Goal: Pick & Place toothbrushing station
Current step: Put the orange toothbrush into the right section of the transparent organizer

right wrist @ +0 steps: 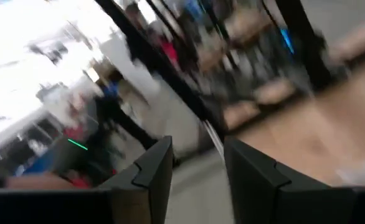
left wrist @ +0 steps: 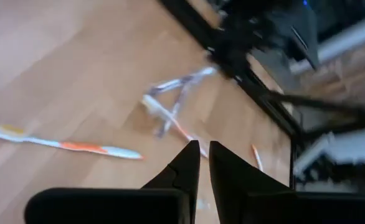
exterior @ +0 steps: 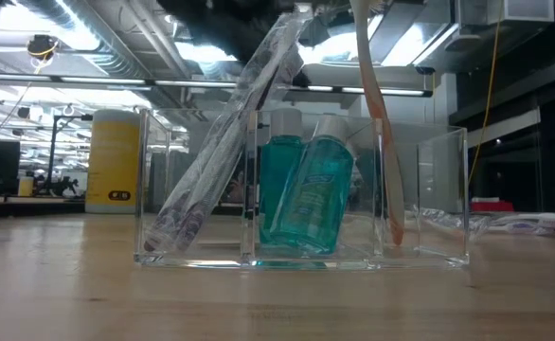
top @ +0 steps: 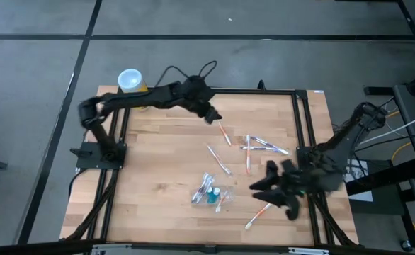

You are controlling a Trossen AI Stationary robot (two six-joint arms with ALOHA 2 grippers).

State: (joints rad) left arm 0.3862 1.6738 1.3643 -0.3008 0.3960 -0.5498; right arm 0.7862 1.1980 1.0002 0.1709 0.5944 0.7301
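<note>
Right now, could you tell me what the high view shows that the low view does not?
Only the high view shows both arms: the left gripper near the table's far edge, the right gripper by the near right corner, and loose toothbrushes scattered on the wood. Both views show two teal bottles inside the clear holder. Both show the yellow canister.

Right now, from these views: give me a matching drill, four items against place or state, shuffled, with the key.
Items:
1. left gripper
2. right gripper
3. yellow canister
4. teal bottles

States:
A. on the table's far left corner
B. standing inside the clear holder
C. fingers almost shut, nothing between them, above the far side of the table
D. open, empty, high near the right edge

Pairs: 1-C, 2-D, 3-A, 4-B
</note>
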